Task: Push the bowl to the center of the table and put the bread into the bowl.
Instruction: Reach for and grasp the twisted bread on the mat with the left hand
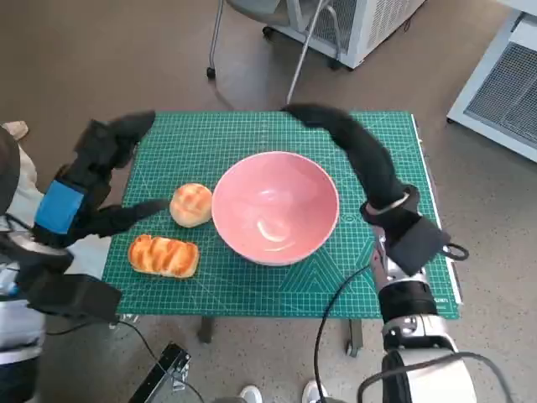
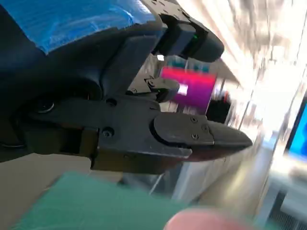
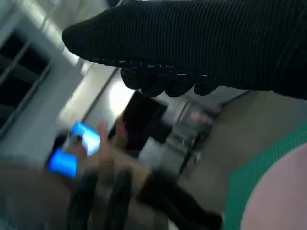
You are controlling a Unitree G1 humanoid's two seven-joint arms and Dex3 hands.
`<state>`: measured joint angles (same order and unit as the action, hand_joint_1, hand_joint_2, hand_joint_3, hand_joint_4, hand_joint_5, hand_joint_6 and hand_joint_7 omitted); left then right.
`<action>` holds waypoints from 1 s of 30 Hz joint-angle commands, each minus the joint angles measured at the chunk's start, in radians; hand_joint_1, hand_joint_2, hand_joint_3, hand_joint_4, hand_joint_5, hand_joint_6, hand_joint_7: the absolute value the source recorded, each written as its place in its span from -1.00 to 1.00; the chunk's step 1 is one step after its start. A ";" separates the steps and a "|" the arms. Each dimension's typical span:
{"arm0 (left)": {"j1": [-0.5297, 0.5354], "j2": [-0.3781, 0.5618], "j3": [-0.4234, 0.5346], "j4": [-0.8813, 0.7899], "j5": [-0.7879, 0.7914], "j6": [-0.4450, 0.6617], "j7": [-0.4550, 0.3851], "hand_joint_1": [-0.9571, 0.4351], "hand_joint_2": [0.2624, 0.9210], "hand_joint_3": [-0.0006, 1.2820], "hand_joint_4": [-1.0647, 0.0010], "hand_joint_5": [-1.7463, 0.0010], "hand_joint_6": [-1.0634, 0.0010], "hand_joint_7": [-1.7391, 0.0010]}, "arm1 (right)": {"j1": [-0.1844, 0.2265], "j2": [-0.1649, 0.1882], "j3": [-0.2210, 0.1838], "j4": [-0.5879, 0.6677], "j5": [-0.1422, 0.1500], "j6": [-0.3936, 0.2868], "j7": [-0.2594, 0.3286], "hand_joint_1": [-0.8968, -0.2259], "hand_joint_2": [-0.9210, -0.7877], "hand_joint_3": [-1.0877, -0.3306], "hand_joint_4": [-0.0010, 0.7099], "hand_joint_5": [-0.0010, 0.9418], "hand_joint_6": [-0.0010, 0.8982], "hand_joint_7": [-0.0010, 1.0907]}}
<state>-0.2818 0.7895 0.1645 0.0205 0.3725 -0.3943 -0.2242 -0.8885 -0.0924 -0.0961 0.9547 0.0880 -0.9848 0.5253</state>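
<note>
1. Arms first: my left hand [image 1: 88, 189], black with blue tape across its back, sits over the table's left edge, one finger reaching toward the round golden bread roll [image 1: 191, 204].
2. I see nothing in that hand; its fingers look spread, with one pointing to the far left corner of the green cutting mat [image 1: 252, 290] and the other at the roll.
3. My right hand [image 1: 336, 130], in the black knitted glove, stretches from the table's right side to the mat's far edge, arching behind the large pink bowl [image 1: 275, 206].
4. It holds nothing, and its fingers lie long and close together.
5. I read the bowl as upright near the mat's middle, with the roll touching or just beside its left rim.
6. Striped oblong bread loaf [image 1: 164, 255] lies nearer me than the roll, just beside it and apart from the bowl.
7. Whether the left fingertip touches the roll I cannot tell.
8. Both wrist views are blurred; the right one shows a person only as a smear.
</note>
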 commanded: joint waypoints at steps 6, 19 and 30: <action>0.069 0.173 -0.032 -0.048 -0.028 0.047 -0.271 0.81 0.82 -0.97 0.61 1.00 0.45 0.85 | 0.038 -0.003 0.012 -0.017 0.020 0.032 -0.017 -0.53 -1.00 -0.21 -0.10 -0.99 -1.00 0.48; 0.086 0.247 -0.071 -0.094 0.038 0.052 -0.372 0.78 0.89 -0.98 0.61 1.00 0.36 0.95 | 0.039 -0.004 0.035 -0.027 0.006 0.037 -0.056 -0.48 -1.00 -0.21 -0.09 -0.99 -1.00 0.47; 0.076 0.238 -0.119 -0.078 0.110 0.075 -0.367 0.66 0.83 -1.00 0.59 0.99 0.33 0.97 | 0.037 -0.003 0.039 -0.025 0.023 0.032 -0.052 -0.43 -1.00 -0.21 -0.08 -0.98 -1.00 0.48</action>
<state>-0.1987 1.0225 0.0676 -0.0617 0.4593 -0.3278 -0.5897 -0.8778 -0.0969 -0.0610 0.9234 0.1125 -0.9600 0.4713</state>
